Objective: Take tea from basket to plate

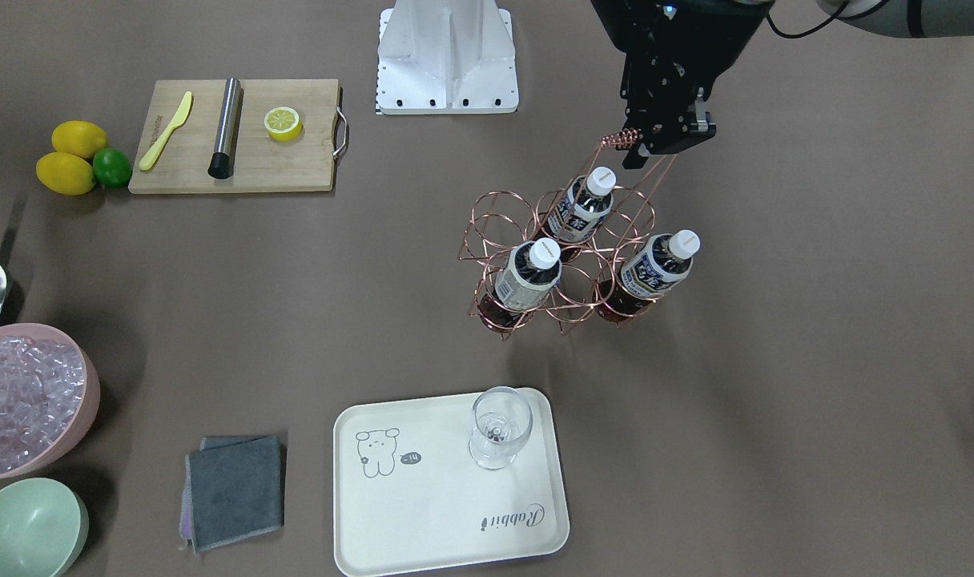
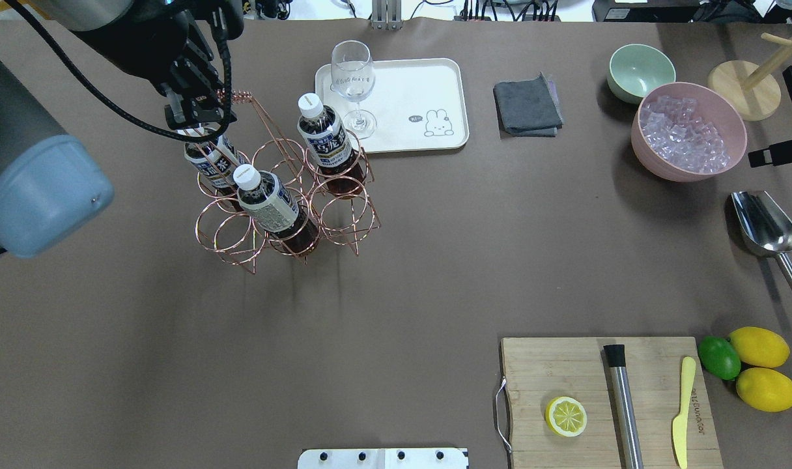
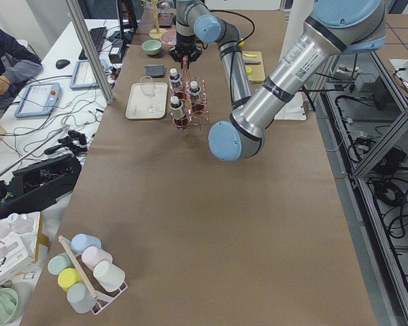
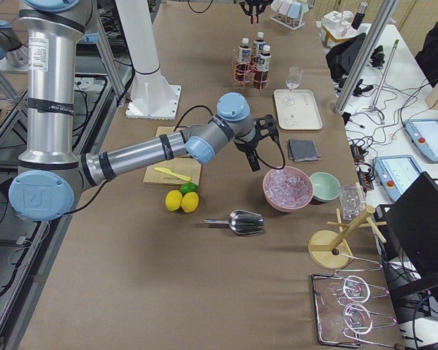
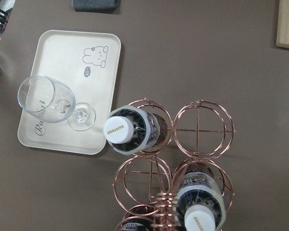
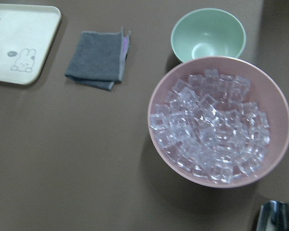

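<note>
The copper wire basket [image 1: 495,224] hangs in the air with three tea bottles in its cells [image 1: 587,204] [image 1: 527,276] [image 1: 659,260]. It also shows in the overhead view [image 2: 223,228] and the left wrist view [image 5: 198,129]. My left gripper [image 1: 665,151] hangs above the basket at the coiled handle top [image 1: 619,140], its jaws closed on the handle. In the overhead view the left gripper [image 2: 199,122] hides the cap of the left bottle [image 2: 213,163]. The cream plate [image 1: 423,521] holds only a stemmed glass [image 1: 499,425]. My right gripper [image 2: 754,158] hovers by the ice bowl; it is open.
A pink bowl of ice [image 2: 738,140], a mint bowl [image 2: 637,71] and a grey cloth [image 2: 526,107] lie right of the plate. A metal scoop [image 2: 764,225], a cutting board [image 2: 565,365] with lemon half, muddler and knife, and lemons with a lime [image 2: 757,348] sit nearer.
</note>
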